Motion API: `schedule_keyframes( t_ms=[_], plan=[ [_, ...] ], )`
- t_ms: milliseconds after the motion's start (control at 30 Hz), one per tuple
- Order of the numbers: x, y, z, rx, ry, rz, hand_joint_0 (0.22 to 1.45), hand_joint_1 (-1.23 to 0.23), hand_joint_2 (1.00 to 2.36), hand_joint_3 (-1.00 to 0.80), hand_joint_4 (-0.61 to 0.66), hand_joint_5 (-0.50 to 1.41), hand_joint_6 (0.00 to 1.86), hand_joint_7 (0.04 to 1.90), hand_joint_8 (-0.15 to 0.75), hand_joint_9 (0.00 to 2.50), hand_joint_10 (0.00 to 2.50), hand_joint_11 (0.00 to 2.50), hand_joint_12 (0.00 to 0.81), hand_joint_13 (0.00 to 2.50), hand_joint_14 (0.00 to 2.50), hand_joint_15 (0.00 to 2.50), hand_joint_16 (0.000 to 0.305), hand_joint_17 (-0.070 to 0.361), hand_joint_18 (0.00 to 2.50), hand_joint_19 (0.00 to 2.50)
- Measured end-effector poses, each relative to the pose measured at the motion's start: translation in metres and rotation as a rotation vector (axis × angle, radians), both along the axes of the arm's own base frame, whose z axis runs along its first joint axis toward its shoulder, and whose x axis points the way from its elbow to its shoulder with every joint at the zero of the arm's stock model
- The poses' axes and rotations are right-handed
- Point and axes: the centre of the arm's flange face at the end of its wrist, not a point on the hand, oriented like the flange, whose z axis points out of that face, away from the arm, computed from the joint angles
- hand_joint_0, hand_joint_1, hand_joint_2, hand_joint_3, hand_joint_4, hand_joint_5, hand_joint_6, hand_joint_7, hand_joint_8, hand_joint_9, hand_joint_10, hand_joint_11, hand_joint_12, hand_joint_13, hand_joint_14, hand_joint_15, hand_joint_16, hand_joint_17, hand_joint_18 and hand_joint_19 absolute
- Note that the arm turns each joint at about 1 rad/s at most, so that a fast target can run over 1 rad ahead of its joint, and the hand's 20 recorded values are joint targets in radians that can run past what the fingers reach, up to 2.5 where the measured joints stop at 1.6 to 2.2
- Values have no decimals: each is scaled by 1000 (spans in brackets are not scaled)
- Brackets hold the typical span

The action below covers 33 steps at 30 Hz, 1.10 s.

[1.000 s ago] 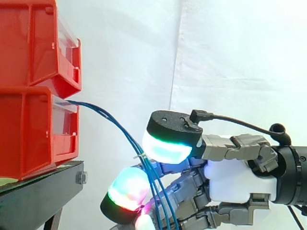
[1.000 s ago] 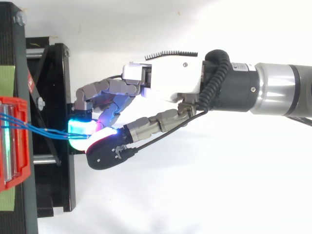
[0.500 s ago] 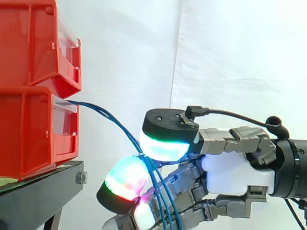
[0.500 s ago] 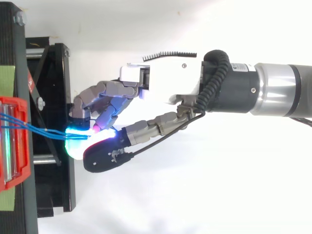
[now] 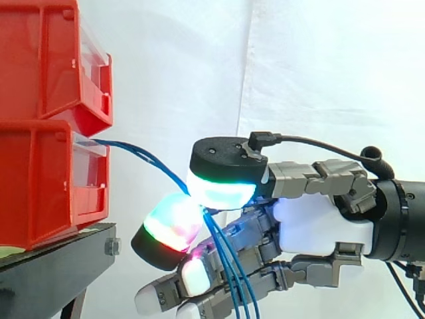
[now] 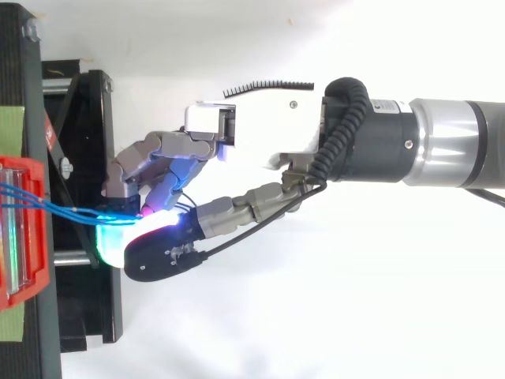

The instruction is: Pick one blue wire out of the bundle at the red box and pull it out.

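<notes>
Hand: the hand [image 5: 322, 226] comes in from the right of the side view, palm level, thumb on top and fingers [image 5: 169, 226] curled below.
Grip: the thumb pad [image 5: 222, 186], glowing cyan and green, meets a red-and-green finger pad, with the blue wires [image 5: 116, 145] pinched between them. I cannot tell whether one strand or several sit in the pinch.
Other fingers: lower down, bent forward, with the wires hanging across them.
Blue wires: they leave the front of the lower red bin [image 5: 40, 186], arc down and right into the pinch, then drop below the hand. In the top view they run from the bin to the glowing pads.
Upper red bin [image 5: 40, 60]: stacked on the lower one.
Black stand [image 5: 53, 266]: under the bins.
White curtain [image 5: 319, 80]: behind everything.
</notes>
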Motion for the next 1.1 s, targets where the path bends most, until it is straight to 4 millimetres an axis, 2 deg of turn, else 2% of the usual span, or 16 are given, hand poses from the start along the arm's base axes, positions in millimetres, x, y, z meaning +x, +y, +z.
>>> schedule_keyframes(
  t_ms=[100,267,633,1100],
  plan=[
    [0,-1,0,-1,1,2,530,-657,1015,-294,311,-204,857,974,390,823,15,505,453,473,5,149,66,147,510,326],
    [-1,-3,-1,-5,3,0,502,-635,1010,-375,314,-205,839,957,397,824,13,507,466,475,5,160,68,153,514,325],
    [-12,-16,-19,-56,28,-23,500,-615,1009,-380,312,-205,837,963,398,823,15,510,469,475,5,157,68,154,514,330],
    [-8,-19,-12,-54,14,-30,503,-610,1010,-372,306,-205,836,959,400,829,13,521,468,482,6,166,68,153,516,338]
  ],
)
